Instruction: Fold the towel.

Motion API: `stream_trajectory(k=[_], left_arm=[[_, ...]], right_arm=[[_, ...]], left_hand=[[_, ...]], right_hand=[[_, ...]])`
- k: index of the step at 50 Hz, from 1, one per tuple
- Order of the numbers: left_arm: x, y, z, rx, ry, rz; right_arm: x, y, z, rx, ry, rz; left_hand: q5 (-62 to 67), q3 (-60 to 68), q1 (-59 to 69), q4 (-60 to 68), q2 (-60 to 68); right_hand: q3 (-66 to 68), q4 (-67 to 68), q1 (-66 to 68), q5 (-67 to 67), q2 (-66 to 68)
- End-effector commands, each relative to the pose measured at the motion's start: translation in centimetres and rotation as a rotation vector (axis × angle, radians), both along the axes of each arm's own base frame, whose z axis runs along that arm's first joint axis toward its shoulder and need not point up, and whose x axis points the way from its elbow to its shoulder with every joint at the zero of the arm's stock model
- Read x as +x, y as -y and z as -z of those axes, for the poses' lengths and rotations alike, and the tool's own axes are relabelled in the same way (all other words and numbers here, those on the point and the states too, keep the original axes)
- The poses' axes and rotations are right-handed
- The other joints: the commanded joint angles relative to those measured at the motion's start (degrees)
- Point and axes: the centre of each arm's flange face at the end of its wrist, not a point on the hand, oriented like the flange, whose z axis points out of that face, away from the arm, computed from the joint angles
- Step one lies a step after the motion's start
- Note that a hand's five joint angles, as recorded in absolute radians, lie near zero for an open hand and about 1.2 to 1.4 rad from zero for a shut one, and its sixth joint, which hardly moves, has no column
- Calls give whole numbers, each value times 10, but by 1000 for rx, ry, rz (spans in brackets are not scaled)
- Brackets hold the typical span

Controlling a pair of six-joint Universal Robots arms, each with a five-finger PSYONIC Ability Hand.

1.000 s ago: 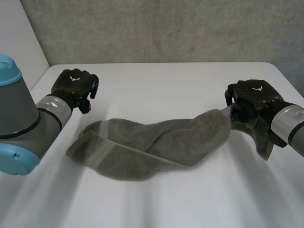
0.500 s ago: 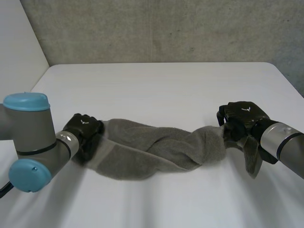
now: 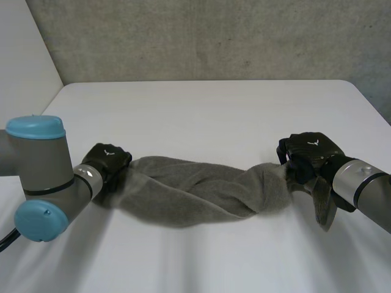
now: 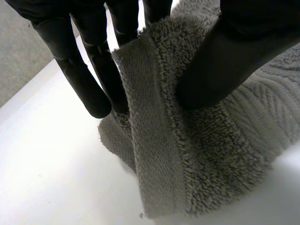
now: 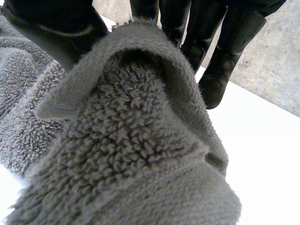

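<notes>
Head view: grey terry-cloth towel (image 3: 201, 195) twisted rope-like across white table (image 3: 201, 116) ctr. Left hand (image 3: 109, 163) pinches its left end w/ thumb+fingers, right hand (image 3: 310, 154) grips right end. Looks limp, light, grippy; hold hem corners.

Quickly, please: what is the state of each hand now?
Left hand: closed on one end of the towel.
Right hand: closed on the towel's other end.

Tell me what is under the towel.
The white table lies below the towel, which stretches twisted between the left hand and right hand, each pinching an end. The patch beneath its middle is covered, so anything there is hidden.
</notes>
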Motion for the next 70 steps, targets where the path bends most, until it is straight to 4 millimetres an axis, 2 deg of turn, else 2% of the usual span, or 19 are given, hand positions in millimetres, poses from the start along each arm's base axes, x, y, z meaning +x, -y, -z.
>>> stream_trajectory(k=[1,11,16,21,22,23,24,26,27,29,31,35,40,46,51,56,65,67,70], left_arm=[[-1,-2,-20,-51,-24,-6],[-4,1,-33,-97,-81,-13],[-7,21,-52,-213,-130,-26],[-18,50,-110,-449,-296,-62],[-18,50,-110,-449,-297,-62],[-17,52,-134,-522,-393,-83],[-17,53,-134,-523,-394,-83],[-6,44,-196,-679,-639,-104],[-6,44,-197,-680,-640,-104],[6,30,-240,-775,-847,-82],[10,27,-249,-785,-911,-70],[12,24,-243,-745,-930,-74],[10,21,-195,-575,-852,-126],[11,22,-141,-416,-767,-185],[16,17,-88,-290,-610,-227],[24,11,-66,-258,-480,-233],[23,0,-55,-241,-400,-210],[23,-1,-56,-245,-402,-210],[24,1,-57,-248,-401,-213]], right_arm=[[0,1,0,0,1,1],[0,5,-5,-17,4,1],[3,21,-22,-95,16,6],[11,62,-78,-393,101,13],[11,62,-78,-394,101,13],[11,69,-90,-477,139,22],[11,69,-90,-478,139,22],[12,78,-117,-627,243,44],[12,78,-117,-628,243,44],[6,80,-146,-716,351,72],[4,79,-153,-715,392,77],[3,79,-158,-677,427,75],[11,72,-140,-526,367,35],[19,60,-90,-318,180,-55],[16,43,-28,-84,-27,-103],[15,31,1,30,-111,-143],[9,24,21,114,-132,-128],[10,21,25,119,-137,-134],[9,20,25,105,-135,-135]], left_hand=[[-94,-6,15,-1,0],[-65,22,43,28,29],[-65,22,43,28,29],[-65,22,43,28,29],[-65,22,43,28,29],[-65,22,43,28,29],[-65,22,43,28,29],[-65,22,43,28,29],[-65,22,43,28,29],[-65,22,43,28,29],[-65,22,43,28,29],[-65,22,43,28,29],[-65,22,43,28,29],[-65,22,43,28,29],[-65,22,43,28,29],[-65,22,43,28,29],[-65,22,43,28,29],[-65,22,43,28,29],[-65,22,43,28,29]], right_hand=[[24,23,35,48,42],[24,23,35,48,42],[24,23,35,48,42],[24,23,35,48,42],[24,23,35,48,42],[24,23,35,48,42],[24,23,35,48,42],[24,23,35,48,42],[24,23,35,48,42],[24,23,35,48,42],[24,23,35,48,42],[24,23,35,48,42],[24,23,35,48,42],[24,23,35,48,42],[24,23,35,48,42],[24,23,35,48,42],[24,23,35,48,42],[-223,-225,-212,-199,-205],[-298,-300,-287,-274,-280]])
